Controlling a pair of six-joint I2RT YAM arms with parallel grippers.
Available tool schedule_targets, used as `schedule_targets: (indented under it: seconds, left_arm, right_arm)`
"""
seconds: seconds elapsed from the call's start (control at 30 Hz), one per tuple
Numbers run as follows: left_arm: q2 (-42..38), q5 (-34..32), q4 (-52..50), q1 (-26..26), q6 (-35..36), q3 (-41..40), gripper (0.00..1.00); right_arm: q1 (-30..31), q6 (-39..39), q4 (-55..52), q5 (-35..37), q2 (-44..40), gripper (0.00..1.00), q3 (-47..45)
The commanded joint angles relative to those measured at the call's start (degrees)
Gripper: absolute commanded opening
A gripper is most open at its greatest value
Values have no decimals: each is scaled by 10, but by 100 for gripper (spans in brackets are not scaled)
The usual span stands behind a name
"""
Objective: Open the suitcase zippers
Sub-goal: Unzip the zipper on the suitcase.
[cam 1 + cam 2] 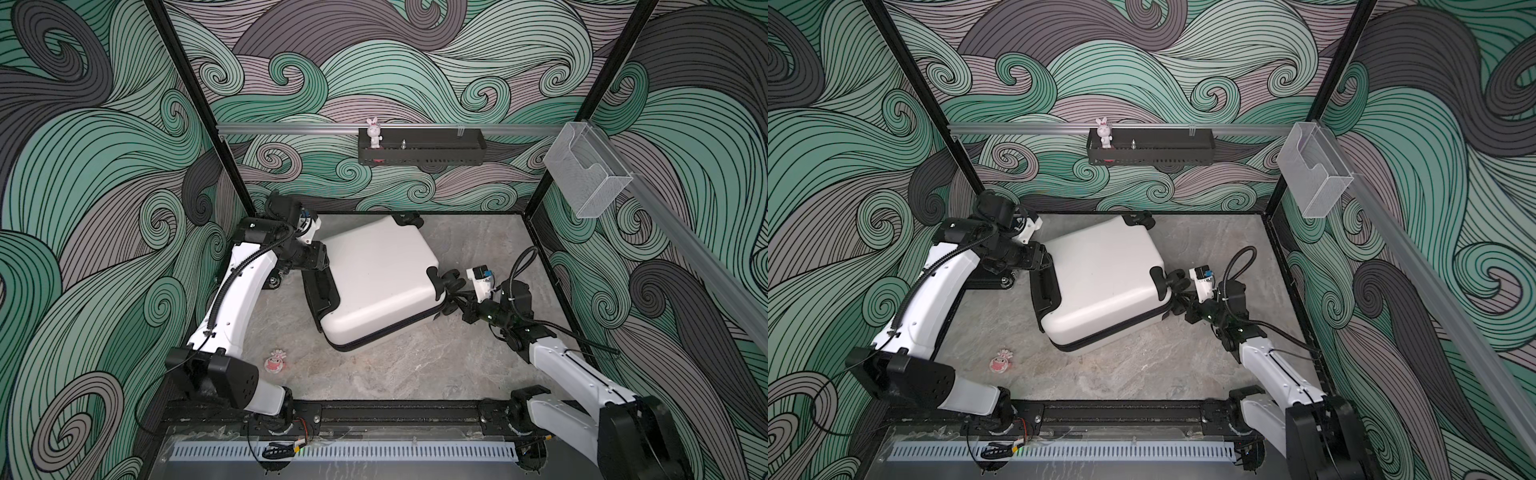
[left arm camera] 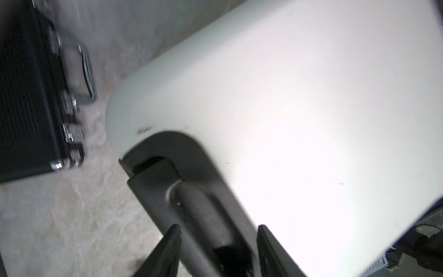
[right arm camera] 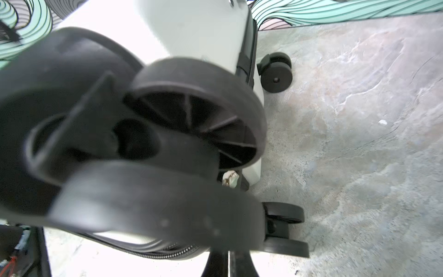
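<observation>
White suitcase [image 1: 382, 270] lies on my tabletop [image 1: 395, 374].
Left tool [image 2: 218, 227] released over its handle [image 2: 191, 203]; right tool [image 3: 229, 259] clenched beside a wheel [image 3: 199, 115].

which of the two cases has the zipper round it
The white hard-shell suitcase: a black zipper band runs round its seam. The flat black briefcase shows metal latches instead.
</observation>
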Motion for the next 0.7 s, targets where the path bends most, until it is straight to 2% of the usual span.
schedule_targets:
  seconds: [0.0,0.2,0.37,0.5,0.67]
  left_arm:
    - [-43,15,45,-44,45,19,56]
    - [-43,105,102,-185,130,-8,59]
    - [22,112,91,-297,208,6,62]
    - [77,115,100,-350,246,19,63]
    - [138,112,107,-384,258,55,64]
  right_arm:
    - [43,-12,30,-14,-49,0,-15]
    - [96,-7,24,0,-97,0,-42]
    - [124,-6,12,18,-122,0,-57]
    - [134,-5,5,20,-137,0,-66]
    - [139,-9,-3,25,-148,0,-68]
